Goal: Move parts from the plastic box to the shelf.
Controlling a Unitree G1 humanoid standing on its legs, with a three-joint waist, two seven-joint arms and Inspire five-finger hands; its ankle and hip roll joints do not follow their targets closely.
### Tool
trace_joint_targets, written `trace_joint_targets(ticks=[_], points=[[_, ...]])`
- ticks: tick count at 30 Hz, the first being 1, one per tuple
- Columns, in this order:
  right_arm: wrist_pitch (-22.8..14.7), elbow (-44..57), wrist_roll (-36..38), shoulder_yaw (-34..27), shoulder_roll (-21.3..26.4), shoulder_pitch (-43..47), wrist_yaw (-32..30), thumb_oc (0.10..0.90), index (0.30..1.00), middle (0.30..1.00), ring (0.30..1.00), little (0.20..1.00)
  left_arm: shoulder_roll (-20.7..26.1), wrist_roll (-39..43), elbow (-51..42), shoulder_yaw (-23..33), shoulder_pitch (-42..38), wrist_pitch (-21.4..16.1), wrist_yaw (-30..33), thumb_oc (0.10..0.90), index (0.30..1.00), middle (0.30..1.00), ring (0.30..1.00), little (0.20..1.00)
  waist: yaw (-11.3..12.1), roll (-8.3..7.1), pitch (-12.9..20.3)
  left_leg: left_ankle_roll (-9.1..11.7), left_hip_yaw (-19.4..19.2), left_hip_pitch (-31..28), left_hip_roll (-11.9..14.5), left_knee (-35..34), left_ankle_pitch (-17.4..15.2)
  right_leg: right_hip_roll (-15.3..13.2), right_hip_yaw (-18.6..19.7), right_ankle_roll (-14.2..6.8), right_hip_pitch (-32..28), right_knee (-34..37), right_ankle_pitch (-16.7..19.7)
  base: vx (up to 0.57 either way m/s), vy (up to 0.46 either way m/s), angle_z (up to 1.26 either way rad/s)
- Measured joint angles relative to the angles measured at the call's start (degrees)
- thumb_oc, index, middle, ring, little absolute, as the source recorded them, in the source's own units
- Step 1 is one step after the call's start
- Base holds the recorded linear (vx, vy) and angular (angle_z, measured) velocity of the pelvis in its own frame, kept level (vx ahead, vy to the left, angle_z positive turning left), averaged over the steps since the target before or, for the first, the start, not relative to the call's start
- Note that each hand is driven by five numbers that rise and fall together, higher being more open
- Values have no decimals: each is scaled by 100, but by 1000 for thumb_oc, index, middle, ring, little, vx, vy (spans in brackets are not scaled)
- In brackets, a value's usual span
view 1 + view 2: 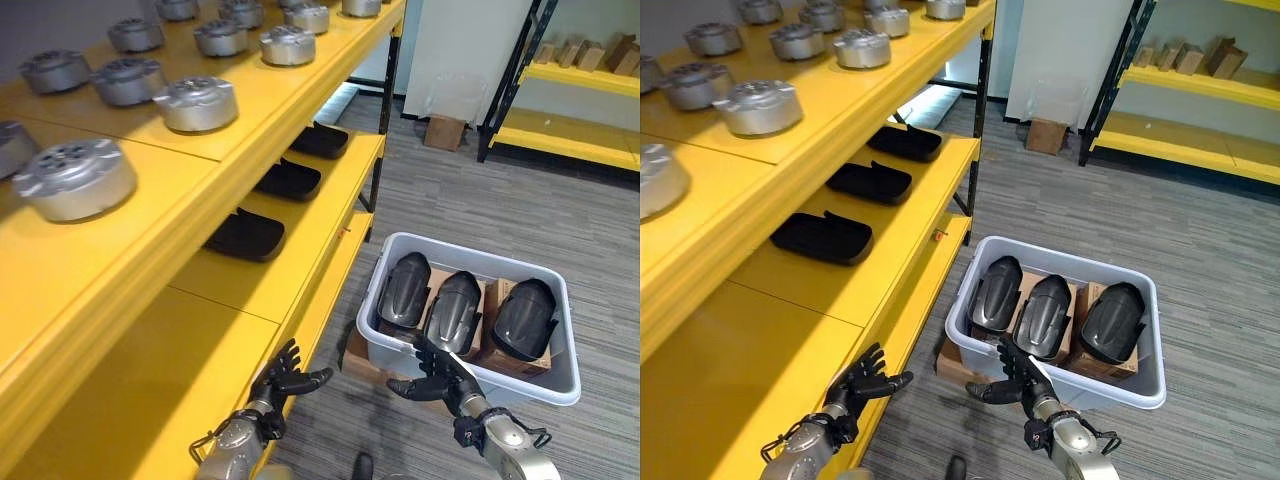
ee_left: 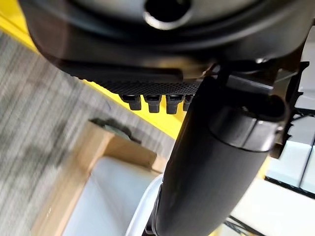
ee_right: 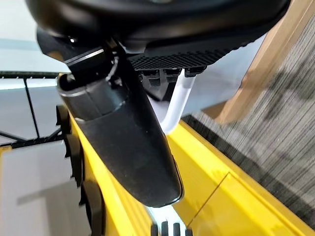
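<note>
A grey plastic box [image 1: 566, 330] stands on the carpet beside the yellow shelf [image 1: 300, 265] and holds three dark curved parts [image 1: 455, 312] standing side by side. Three similar black parts [image 1: 246, 235] lie in a row on the middle shelf board. My right hand [image 1: 448, 378] hovers open at the box's near rim, fingers spread and holding nothing. My left hand [image 1: 281, 382] is open too, spread beside the shelf's lower front edge, left of the box. In the right wrist view the box's pale rim [image 3: 178, 101] shows just past the thumb.
Several silver metal discs [image 1: 195, 102] sit on the top shelf board. Cardboard [image 1: 365, 355] lies under the box. A small cardboard box [image 1: 445, 131] stands on the floor at the back. A second yellow rack [image 1: 570, 140] with small cardboard boxes stands far right.
</note>
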State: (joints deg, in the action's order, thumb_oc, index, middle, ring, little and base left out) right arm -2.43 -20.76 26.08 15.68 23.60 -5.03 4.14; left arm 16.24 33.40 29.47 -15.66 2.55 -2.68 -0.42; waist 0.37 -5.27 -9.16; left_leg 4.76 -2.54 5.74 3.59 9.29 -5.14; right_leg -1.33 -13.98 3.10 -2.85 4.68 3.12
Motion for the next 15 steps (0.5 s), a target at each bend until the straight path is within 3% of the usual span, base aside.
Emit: trace_joint_targets(ticks=[1,2,3,6,9,15], points=[[-7,-81,5,-16,-73,33,-8,900,1000,1000,1000,1000,50,-9,35,-8,98,1,2,900,1000,1000,1000,1000,-6,91,2,-59,-165,-106,-205,-1433,409,156,23,-85,-124,26,5,190,117,-24],[-7,-85,12,-14,-97,17,-13,900,1000,1000,1000,1000,82,-11,42,-10,112,6,3,900,1000,1000,1000,1000,-14,133,-25,-86,-206,-64,-202,-1399,571,252,33,-101,-201,23,-26,194,129,-58],[-14,-46,21,26,-110,-68,9,900,1000,1000,1000,1000,146,-8,48,6,176,6,10,900,1000,1000,1000,1000,24,188,-15,-283,-203,-21,-163,-1044,763,415,100,56,-336,59,-142,124,86,-48],[-18,-34,114,28,-95,-189,-15,900,1000,1000,1000,1000,167,-8,53,2,64,3,-2,900,1000,1000,1000,1000,-87,184,30,-335,-213,-81,-164,-846,864,471,129,168,-360,65,-221,143,84,-17],[16,-34,114,25,-72,-197,-18,900,1000,1000,1000,1000,139,-7,-6,3,19,3,-14,900,1000,1000,1000,1000,-188,286,94,-383,-345,-715,-103,-1357,994,496,321,143,-366,16,-198,141,103,-19],[27,-17,110,41,-121,-107,63,900,1000,1000,1000,1000,63,-10,-185,-256,64,4,-167,900,1000,1000,1000,1000,-132,336,101,-611,-521,-905,-305,-1392,904,259,438,-167,-378,-175,-342,90,105,-13]])
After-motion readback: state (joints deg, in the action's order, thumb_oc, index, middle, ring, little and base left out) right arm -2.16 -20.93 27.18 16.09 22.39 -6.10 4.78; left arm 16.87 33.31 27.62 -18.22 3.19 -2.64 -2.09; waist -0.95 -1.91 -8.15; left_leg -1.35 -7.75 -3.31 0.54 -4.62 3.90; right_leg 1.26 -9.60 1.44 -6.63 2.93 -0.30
